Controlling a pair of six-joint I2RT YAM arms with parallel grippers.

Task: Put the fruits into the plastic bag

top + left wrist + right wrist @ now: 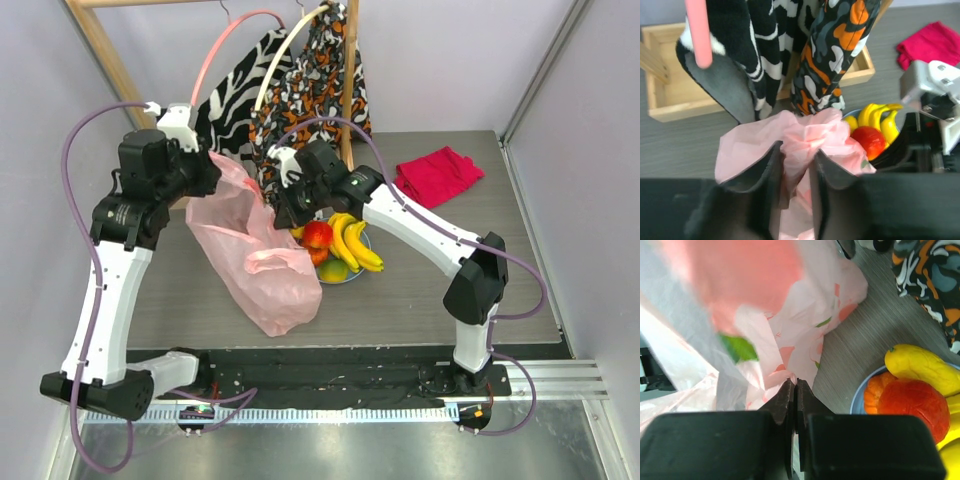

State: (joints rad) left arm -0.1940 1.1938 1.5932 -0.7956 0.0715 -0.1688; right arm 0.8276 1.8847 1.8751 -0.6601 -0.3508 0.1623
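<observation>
Grey bench (420,290) carries everything; only the top view takes it in whole.

Two garments hang at the back: black-and-white garment (235,90) on the left, orange-and-black garment (315,80) just beside it on the right. The left wrist view shows a wooden tray (670,100) under them, which the top view mostly hides behind the left arm.

Plastic bag (262,270), pale pink and crinkled, lies left of centre, its upper part lifted between the two arms, its lower part slumped on the bench. The peach and leaf prints are clear only in the right wrist view.

Red cloth (438,172), folded, sits at back right, well apart from the bag.

Left end effector (796,152): clenched on a bunched fold of the bag's rim, pink film filling the gap between the fingers. Plain in the left wrist view; the top view shows only that it meets the bag.

Right end effector (793,385): fingers pressed nearly together, gripping the bag's edge at the tips, a pale sliver of film between them. Seen in the right wrist view only.

Blue plate (345,279) sits just right of the bag, touching or nearly so. All the fruit is on it, none in the bag.

Bananas (355,245) lie along the plate's right side. Apple (318,234) is at the back left of the plate, against the bananas. Orange (320,256) is under the apple's near side. Green-yellow fruit (335,270) is at the front; only the top view shows it.
</observation>
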